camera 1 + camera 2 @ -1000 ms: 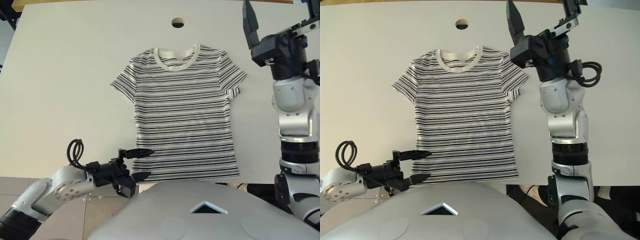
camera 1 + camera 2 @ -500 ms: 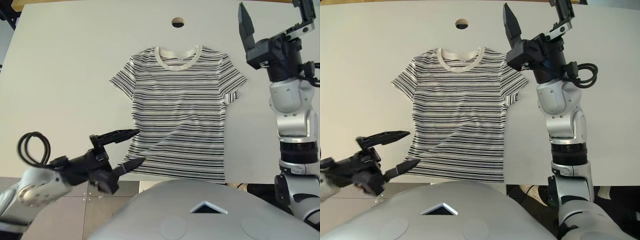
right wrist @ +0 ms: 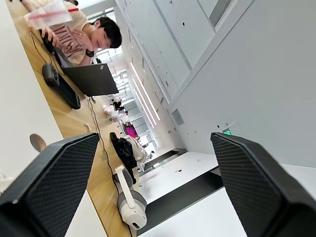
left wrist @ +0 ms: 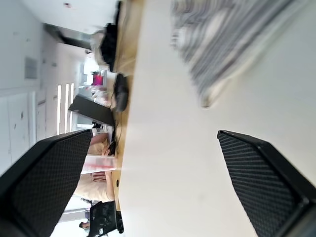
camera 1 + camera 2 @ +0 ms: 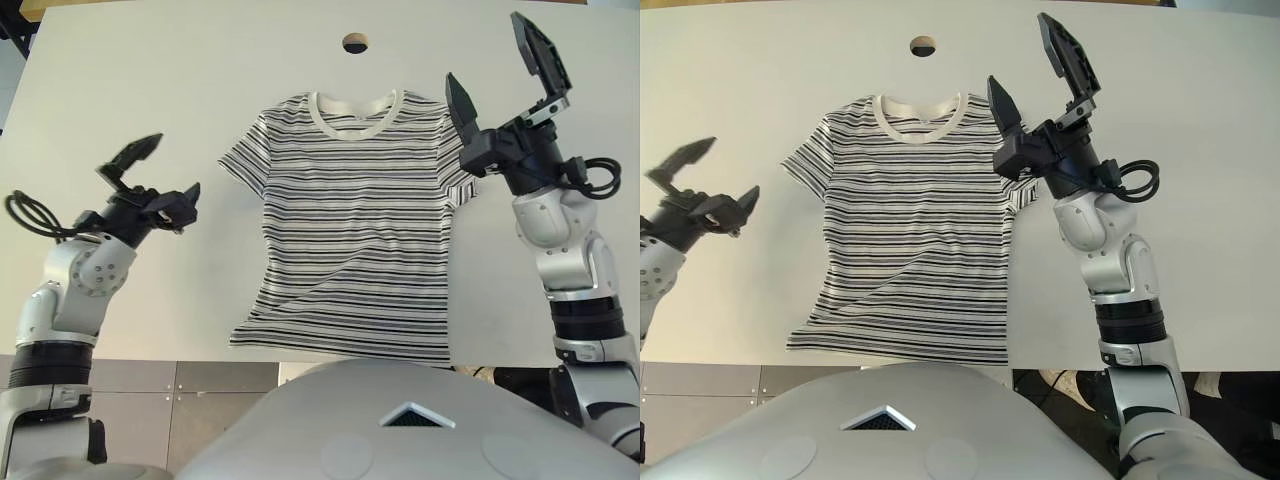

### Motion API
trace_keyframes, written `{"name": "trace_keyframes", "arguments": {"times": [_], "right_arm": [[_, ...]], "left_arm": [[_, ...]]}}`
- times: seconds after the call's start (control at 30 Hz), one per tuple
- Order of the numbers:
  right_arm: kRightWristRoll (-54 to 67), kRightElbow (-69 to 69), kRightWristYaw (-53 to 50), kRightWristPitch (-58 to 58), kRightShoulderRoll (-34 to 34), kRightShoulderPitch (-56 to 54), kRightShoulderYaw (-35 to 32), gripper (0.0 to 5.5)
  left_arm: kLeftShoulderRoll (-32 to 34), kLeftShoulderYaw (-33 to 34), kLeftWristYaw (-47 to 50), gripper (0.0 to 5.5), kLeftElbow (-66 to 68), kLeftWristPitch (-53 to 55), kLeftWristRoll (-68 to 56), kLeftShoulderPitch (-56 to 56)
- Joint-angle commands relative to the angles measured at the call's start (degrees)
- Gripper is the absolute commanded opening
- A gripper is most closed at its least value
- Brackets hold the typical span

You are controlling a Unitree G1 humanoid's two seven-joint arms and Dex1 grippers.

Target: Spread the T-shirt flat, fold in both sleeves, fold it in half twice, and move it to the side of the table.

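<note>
A black-and-white striped T-shirt (image 5: 350, 220) with a cream collar lies face up on the white table (image 5: 130, 90), collar toward the far edge, both sleeves out. Its lower hem is slightly skewed, the left corner (image 5: 240, 338) pulled outward. My left gripper (image 5: 160, 180) hovers open over bare table left of the shirt's left sleeve (image 5: 243, 165). My right gripper (image 5: 500, 85) is open, raised above the shirt's right sleeve (image 5: 468, 165), fingers pointing up and away. In the left wrist view the sleeve (image 4: 217, 64) appears blurred beyond the open fingers.
A round cable hole (image 5: 355, 43) sits in the table beyond the collar. Wide bare table lies left and right of the shirt. The table's near edge (image 5: 150, 360) runs just below the hem, with grey floor under it.
My left arm swung from the hem's lower-left corner up and out to the left of the sleeve. My right gripper dropped and tilted toward the right sleeve. The hem has skewed slightly.
</note>
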Motion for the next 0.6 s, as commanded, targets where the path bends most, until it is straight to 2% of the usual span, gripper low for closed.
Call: {"name": "trace_keyframes", "arguments": {"times": [0.03, 0.2, 0.4, 0.6], "right_arm": [[0.09, -0.4, -0.43, -0.15, -0.43, -0.37, -0.62, 4.2], [-0.41, -0.87, -1.31, -0.08, 0.15, 0.04, -0.14, 4.2], [-0.67, -0.96, -2.08, -0.11, -0.01, 1.12, -0.3, 4.2], [-0.97, -0.65, -2.68, -0.09, 0.34, 1.29, 0.37, 4.2]], "left_arm": [[-0.32, -5.19, 3.26, 4.7, 4.6, -2.03, 6.69, -6.74], [-2.14, -14.7, 8.92, 4.7, 12.3, -0.66, 19.18, -16.15], [-0.61, -19.53, 11.38, 4.7, 16.73, 0.64, 24.03, -20.85], [-2.38, -24.08, 12.89, 4.7, 19.57, -1.4, 25.09, -24.43]]}}
